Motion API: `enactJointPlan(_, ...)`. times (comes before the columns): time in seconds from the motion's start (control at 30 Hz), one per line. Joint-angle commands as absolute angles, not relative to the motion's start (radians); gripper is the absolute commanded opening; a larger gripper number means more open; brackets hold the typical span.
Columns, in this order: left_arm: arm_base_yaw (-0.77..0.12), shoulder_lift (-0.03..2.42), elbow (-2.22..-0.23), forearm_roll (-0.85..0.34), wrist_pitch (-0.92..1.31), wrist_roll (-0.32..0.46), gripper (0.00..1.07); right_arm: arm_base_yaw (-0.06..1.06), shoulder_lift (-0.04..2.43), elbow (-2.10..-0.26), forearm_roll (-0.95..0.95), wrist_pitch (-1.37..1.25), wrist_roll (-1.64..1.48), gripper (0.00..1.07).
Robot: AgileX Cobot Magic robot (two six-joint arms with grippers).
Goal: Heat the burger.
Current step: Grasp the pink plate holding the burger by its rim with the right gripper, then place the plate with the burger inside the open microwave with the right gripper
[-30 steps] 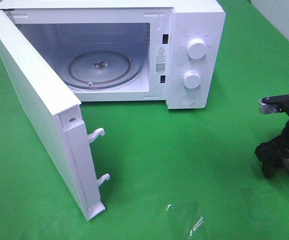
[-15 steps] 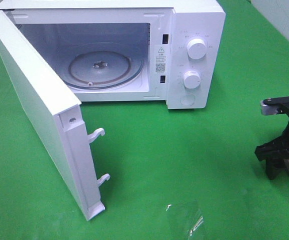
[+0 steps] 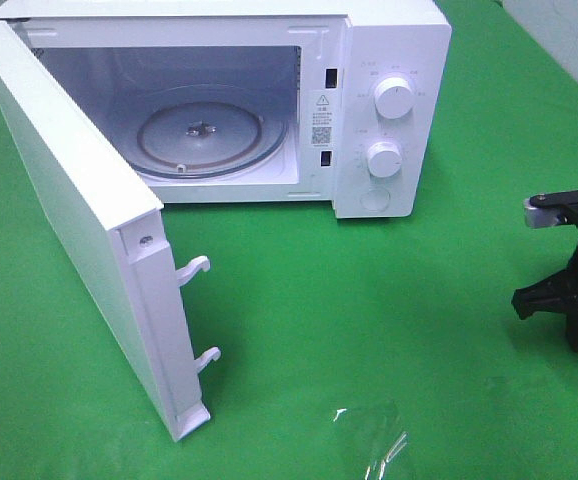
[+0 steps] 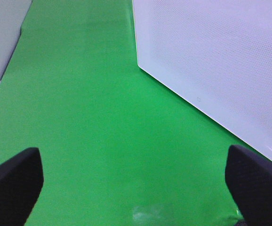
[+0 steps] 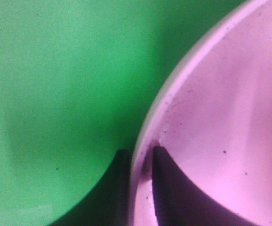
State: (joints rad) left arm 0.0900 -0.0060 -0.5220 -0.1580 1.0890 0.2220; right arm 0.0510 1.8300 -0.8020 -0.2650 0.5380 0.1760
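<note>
Nearest you, a clear plastic scrap [image 3: 369, 440] lies on the green cloth [image 3: 389, 300]. At the cloth's right edge, your right gripper [image 5: 140, 159] is clamped on the rim of the pink plate [image 5: 220, 117], with one finger inside the rim and one outside. Your left gripper [image 4: 136, 188] stands wide open with nothing in it, above the cloth beside the door [image 3: 69, 200]. The door is swung open. Behind it stands the white microwave [image 3: 389, 60], with its glass turntable [image 3: 204, 135] in the cavity and two knobs [image 3: 394, 98] on the panel. The burger shows in no view, so you cannot tell where it sits.
</note>
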Motion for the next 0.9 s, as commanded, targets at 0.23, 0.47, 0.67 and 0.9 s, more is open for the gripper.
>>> enactJointPlan(0.23, 0.085, -0.022, -0.520, -0.164, 1.075, 0.221, 0.98, 0.076, 1.816, -0.788, -0.299, 0.569, 0.189, 0.00)
enactJointPlan(0.47, 0.085, -0.022, -0.520, -0.164, 1.075, 0.221, 0.98, 0.142, 1.783, -0.788, -0.414, 0.625, 0.302, 0.00)
enactJointPlan(0.67, 0.085, -0.022, -0.520, -0.164, 1.075, 0.221, 0.98, 0.193, 1.775, -0.784, -0.482, 0.670, 0.371, 0.00)
enactJointPlan(0.9, 0.085, -0.022, -0.520, -0.164, 1.075, 0.221, 0.98, 0.275, 1.774, -0.712, -0.532, 0.669, 0.451, 0.00)
